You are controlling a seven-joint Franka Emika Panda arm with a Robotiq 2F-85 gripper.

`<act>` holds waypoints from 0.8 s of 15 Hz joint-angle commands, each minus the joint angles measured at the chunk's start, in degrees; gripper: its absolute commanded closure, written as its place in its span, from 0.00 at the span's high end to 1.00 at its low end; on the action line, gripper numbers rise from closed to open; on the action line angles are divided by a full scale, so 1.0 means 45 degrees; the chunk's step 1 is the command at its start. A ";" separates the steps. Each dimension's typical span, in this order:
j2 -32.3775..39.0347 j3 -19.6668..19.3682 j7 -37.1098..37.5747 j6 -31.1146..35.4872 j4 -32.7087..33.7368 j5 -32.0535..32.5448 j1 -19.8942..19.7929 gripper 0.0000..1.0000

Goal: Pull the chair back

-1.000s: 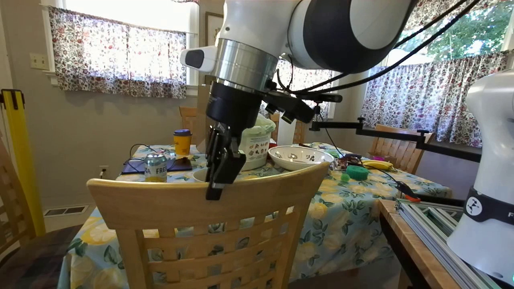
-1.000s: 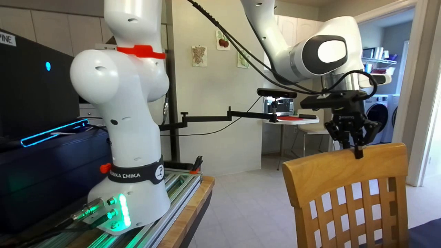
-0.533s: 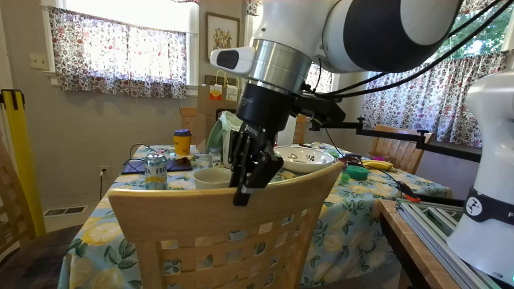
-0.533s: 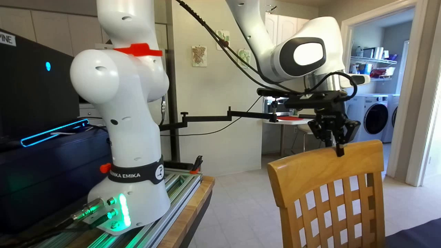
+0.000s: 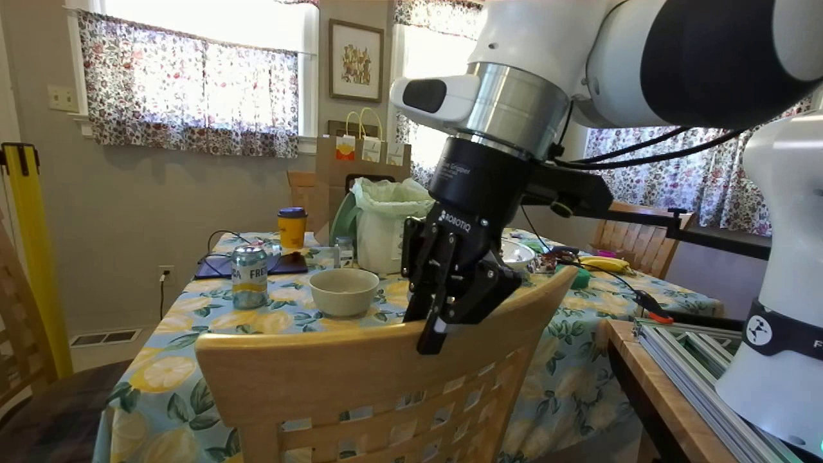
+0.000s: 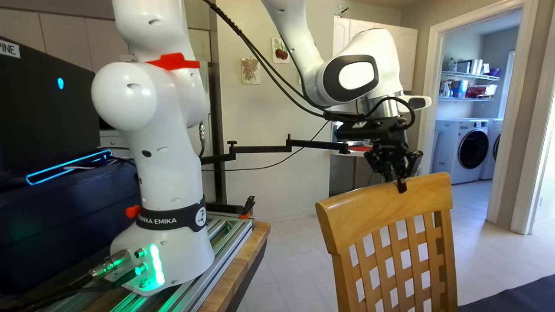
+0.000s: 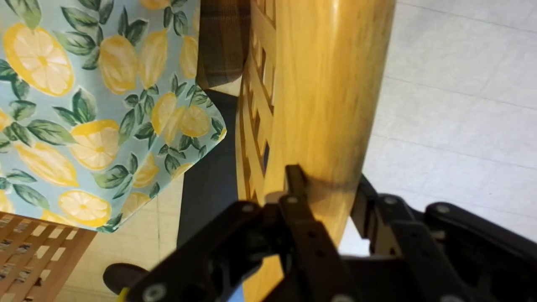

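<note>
In an exterior view I have the chair (image 5: 308, 366) in front of the surface (image 5: 159, 374), and my end effector (image 5: 424, 331) straddles the top of its back. On the surface, the can (image 5: 249, 280) sits left of the bowl (image 5: 344, 294), the cup (image 5: 292, 230) is behind the can, and the bin (image 5: 380, 238) is behind and right of the bowl, with the jar (image 5: 344, 253) just left. The bag (image 5: 334, 183) is behind the bin. Over on the surface's right I see the bananas (image 5: 604, 264); my base (image 5: 765, 392) is further right, on the bench (image 5: 670, 389). In an exterior view the washer (image 6: 472, 149) is well behind the chair
</note>
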State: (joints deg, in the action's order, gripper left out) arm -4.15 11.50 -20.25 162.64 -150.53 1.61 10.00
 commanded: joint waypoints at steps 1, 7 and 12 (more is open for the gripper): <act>-0.0025 0.0290 -0.1225 0.0488 -0.0947 -0.1086 0.1313 0.07; 0.0295 -0.0108 -0.1723 0.0631 -0.0457 -0.1334 0.1693 0.07; 0.0036 -0.0367 -0.3243 0.0270 -0.0114 -0.3350 0.2126 0.07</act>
State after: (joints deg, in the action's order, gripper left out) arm -5.47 9.76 -23.99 164.90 -152.91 -3.28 13.80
